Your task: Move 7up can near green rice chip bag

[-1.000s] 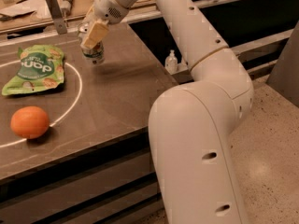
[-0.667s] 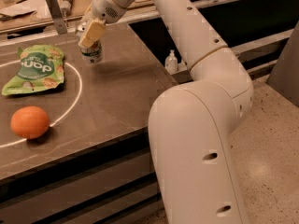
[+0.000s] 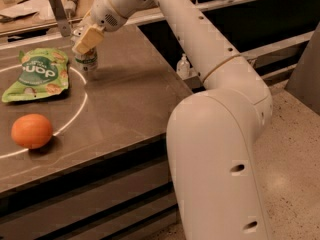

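Spotter: Shifted left since a second ago: the gripper (image 3: 85,46) and the small white-and-green aluminium 7up can (image 3: 87,61) beneath it. Both are now closer to the flat, crinkled, bright green rice chip bag (image 3: 37,74). The bag itself has not moved.

Logger: Jaws?

Spotter: Clenched on the upper part of the 7up can, coming in from above. One tan finger pad (image 3: 89,38) lies across the can's top. The can is upright.

Logger: Position of the can?

Spotter: Far side of the dark grey stone desk (image 3: 130,99), just beside the bag's upper right corner, with a narrow gap and no contact. It is close to the thin white ring (image 3: 80,104) marked on the desk. A shadow sits tight under the base, but I cannot tell whether the can rests on the desk or hangs just over it.

Logger: Step in hand?

Spotter: My judgement is the tail of the carry, on the edge of placement. The can already looks near the bag.

Logger: Next move calls for?

Spotter: Likely settle the base flat if it isn't down, loosen the jaws, then lift straight up so the fingers don't tip the can. Going further left risks nudging the bag's edge. The round orange fruit (image 3: 31,130) at near left and the small clear plastic pump bottle (image 3: 183,66) at the desk's right edge are both well apart and out of the way.
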